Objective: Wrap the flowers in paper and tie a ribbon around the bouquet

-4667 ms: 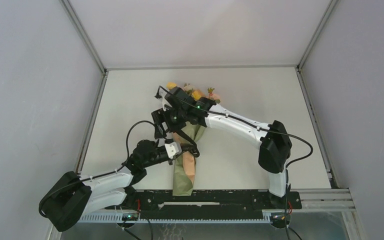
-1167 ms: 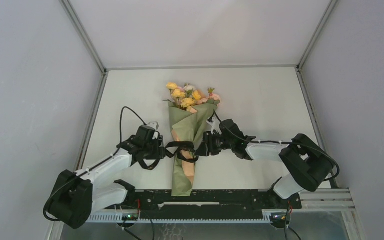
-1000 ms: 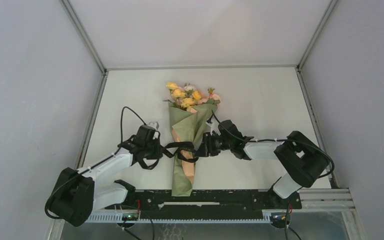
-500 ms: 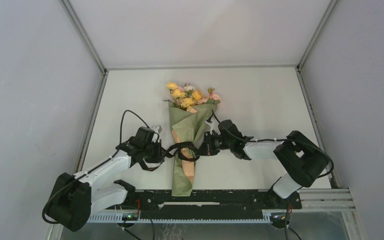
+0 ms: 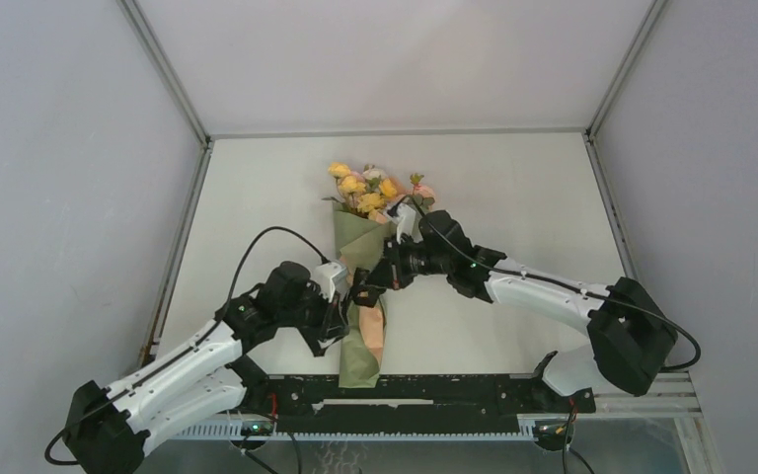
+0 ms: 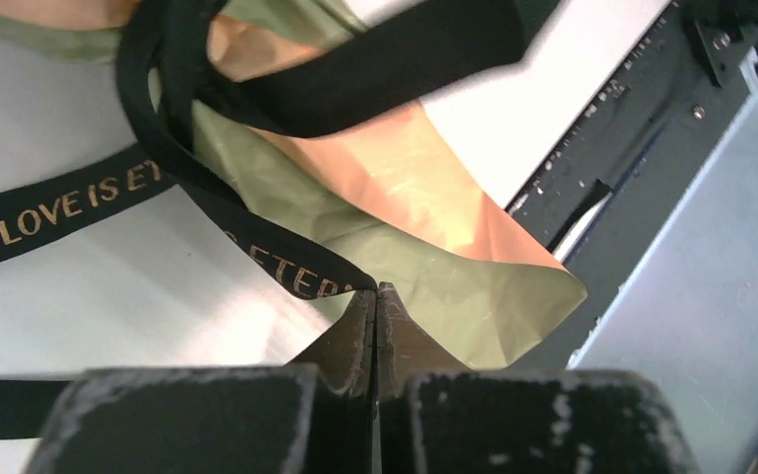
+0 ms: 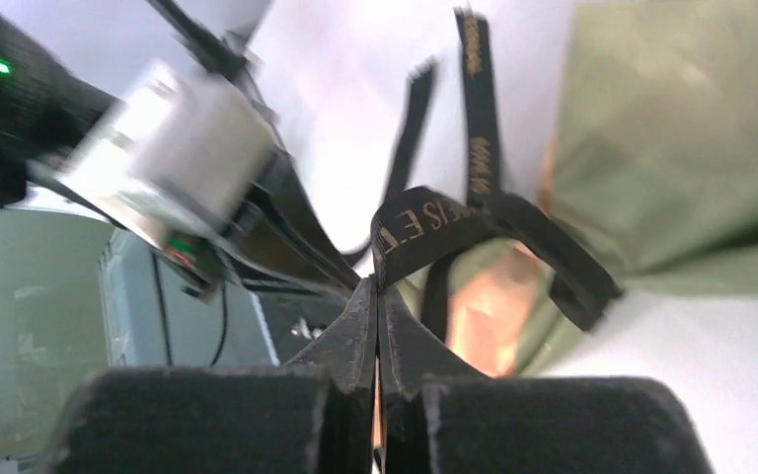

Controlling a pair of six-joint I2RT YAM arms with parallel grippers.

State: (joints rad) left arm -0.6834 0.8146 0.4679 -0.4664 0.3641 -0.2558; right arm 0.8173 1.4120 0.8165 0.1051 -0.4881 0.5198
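Left gripper (image 6: pixel 376 296): fingers pressed together, nipping one tail of the black ribbon (image 6: pixel 59 207) at their very tips. In the top view it sits at about 8 o'clock of the wrap point, against the cone's edge.
Ribbon: looped round the waist of the cone, gold lettering showing; the nipped tail runs up toward 10 o'clock in the left wrist view.
Bouquet (image 5: pixel 365 247): flat on the table (image 5: pixel 513 197), long axis 12 to 6. The flowers (image 5: pixel 367 191) are at the 12 end and the paper (image 6: pixel 424 267) tail at 6, by the base rail.
Right gripper (image 7: pixel 375 291): closed on a bend of ribbon, at about 2 o'clock of the wrap point.
Key relation: the claws hold on opposite sides of the crossing, about equally near; tightening likely means pulling toward 8 and 2, across the long axis.
Hidden: both wrists cover the crossing from above and the right wrist view is blurred, so I cannot tell whether a knot is formed.
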